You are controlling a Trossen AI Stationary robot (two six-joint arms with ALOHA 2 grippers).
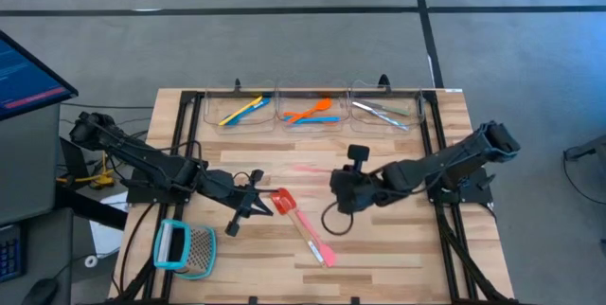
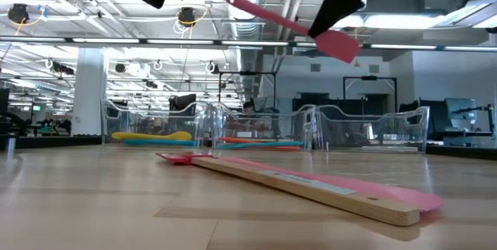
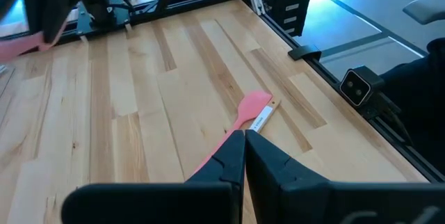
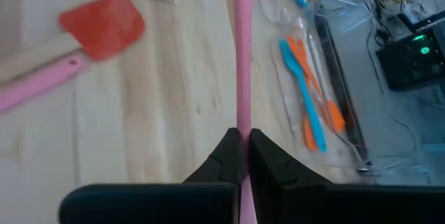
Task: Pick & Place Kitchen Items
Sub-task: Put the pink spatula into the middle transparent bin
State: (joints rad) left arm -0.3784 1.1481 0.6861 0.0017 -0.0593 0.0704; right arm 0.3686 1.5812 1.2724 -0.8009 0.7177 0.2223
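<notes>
My right gripper [image 1: 335, 184] is shut on a pink spatula [image 2: 291, 22] held high above the table's middle. The spatula also shows in the right wrist view [image 4: 243, 50]. My left gripper [image 1: 250, 201] is shut and empty, just left of a red-headed spatula [image 1: 282, 201]. This spatula has a wooden handle and lies flat on the table. A second pink spatula [image 1: 320, 251] lies flat alongside that handle, and its head shows in the left wrist view [image 3: 254, 104]. My right gripper pinches the pink spatula's handle [image 4: 243, 116] between its two fingers, close to the head [image 2: 338, 45]. The long handle runs out ahead of the fingertips. The spatula is lifted clear and tilted, with its handle end [image 2: 234, 1] higher than its head.
Three clear bins stand along the far edge. The left one holds yellow and blue utensils [image 1: 243, 109], the middle one orange and blue ones [image 1: 312, 112], and the right one silvery pieces [image 1: 383, 112]. A teal-framed mesh tool [image 1: 183, 248] lies at the near left.
</notes>
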